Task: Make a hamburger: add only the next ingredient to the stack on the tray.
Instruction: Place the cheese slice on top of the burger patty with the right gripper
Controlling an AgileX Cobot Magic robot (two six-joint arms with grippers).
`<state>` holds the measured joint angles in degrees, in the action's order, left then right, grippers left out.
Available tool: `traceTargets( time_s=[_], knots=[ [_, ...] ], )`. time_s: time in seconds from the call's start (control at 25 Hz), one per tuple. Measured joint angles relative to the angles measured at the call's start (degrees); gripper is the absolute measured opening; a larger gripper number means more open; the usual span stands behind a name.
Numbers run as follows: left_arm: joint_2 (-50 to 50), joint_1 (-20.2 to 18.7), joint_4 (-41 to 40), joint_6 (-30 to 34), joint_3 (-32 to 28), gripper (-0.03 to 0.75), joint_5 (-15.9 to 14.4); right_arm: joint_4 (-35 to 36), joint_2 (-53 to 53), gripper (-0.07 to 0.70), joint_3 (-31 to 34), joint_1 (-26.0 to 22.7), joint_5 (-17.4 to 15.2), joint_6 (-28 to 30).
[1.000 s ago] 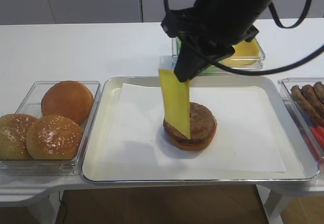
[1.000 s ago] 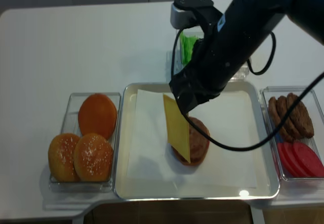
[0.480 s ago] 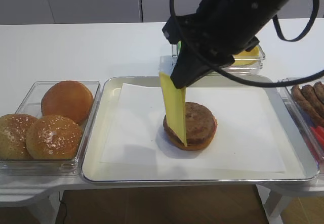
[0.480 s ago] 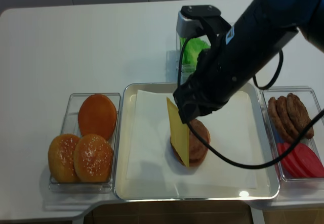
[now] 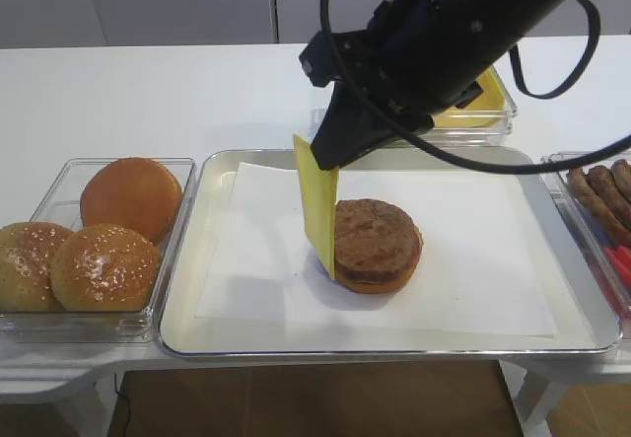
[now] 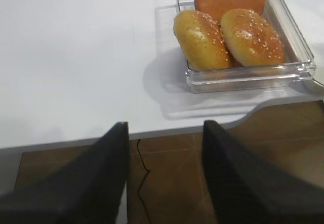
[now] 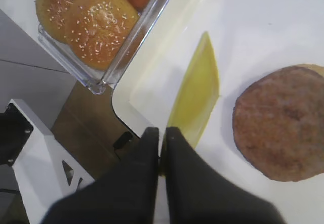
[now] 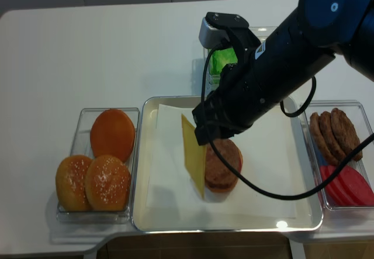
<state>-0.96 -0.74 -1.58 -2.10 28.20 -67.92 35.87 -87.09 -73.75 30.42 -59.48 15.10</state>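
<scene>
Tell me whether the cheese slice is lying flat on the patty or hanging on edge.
Hanging on edge. The cheese slice dangles vertically from the right gripper, pinched at its top, beside the patty's left side, not laid on it.

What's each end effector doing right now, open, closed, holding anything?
Left end effector: open, holding nothing.
Right end effector: closed on the cheese slice, which hangs edge-down beside the patty.

The right arm reaches in from the far right, its right gripper (image 7: 161, 148) pinched shut. The left gripper (image 6: 164, 176) probably stands open, near left.
</scene>
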Motion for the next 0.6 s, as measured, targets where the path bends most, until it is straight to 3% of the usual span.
traceTargets(
  time_s=[0.6],
  knots=[
    [0.00,0.00,0.00,0.00,0.00,0.349,0.00,-8.48,-3.39,0.024,0.36,0.00,2.71,0.05]
  ],
)
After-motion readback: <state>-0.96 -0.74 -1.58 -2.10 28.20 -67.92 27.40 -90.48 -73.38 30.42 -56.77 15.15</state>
